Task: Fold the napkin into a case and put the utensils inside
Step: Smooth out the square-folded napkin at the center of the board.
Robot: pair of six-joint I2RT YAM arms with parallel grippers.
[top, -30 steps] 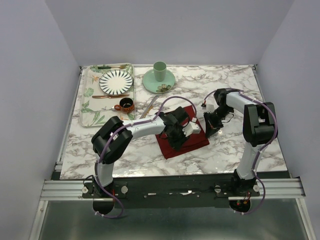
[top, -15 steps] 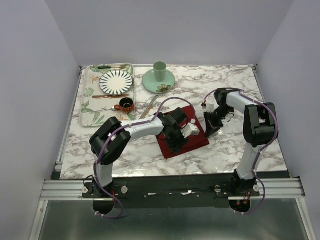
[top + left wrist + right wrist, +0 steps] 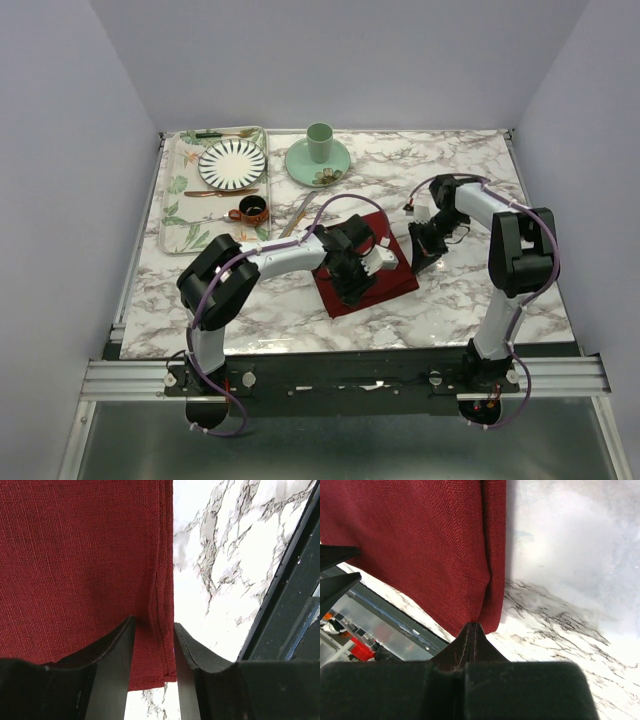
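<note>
Given by the top view alone:
- Places the napkin (image 3: pixel 398 283) at the middle of the bench (image 3: pixel 480 180), nearer the near edge than the far, turned askew to the edges.
- Shows the silver knife (image 3: pixel 299 213) on bare marble, apart from the cloth on its far left side, near a leaf-print tray (image 3: pixel 185 225) in the far left corner.

Given by the left wrist view alone:
- Resolves the left end effector (image 3: pixel 154 630) as released, fingers (image 3: pixel 117 655) apart, straddling a stitched hem of the cloth close to one corner.

Given by the right wrist view alone:
- Resolves the right end effector (image 3: pixel 474 626) as clenched, tips pressed together and touching the cloth's edge at a corner.
- Cannot tell whether any cloth is nipped between them.
- Reveals a narrow strip doubled over along that edge, illegible from above.

Napkin condition: dark red, coarse plain weave, lying flat, roughly square in outline.
</note>
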